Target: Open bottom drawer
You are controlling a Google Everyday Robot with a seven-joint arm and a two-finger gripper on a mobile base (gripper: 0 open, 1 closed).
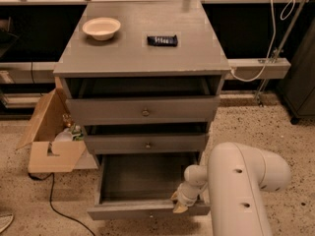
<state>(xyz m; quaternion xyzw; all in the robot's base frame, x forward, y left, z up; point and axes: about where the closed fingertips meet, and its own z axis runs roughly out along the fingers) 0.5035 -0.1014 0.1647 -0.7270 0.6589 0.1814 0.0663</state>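
The grey cabinet (142, 58) has three drawers. The bottom drawer (147, 209) is pulled far out, and its empty inside shows from above. Its front edge lies near the bottom of the view and its knob is hidden. My gripper (179, 204) sits at the right part of that front edge, below my white arm (243, 181). The top drawer (144, 110) and the middle drawer (146, 144) each show a small round knob and stand slightly out.
A cream bowl (101, 28) and a dark flat packet (162, 40) lie on the cabinet top. An open cardboard box (53, 136) with bottles stands on the floor at the left. A black cable (51, 200) runs over the speckled floor.
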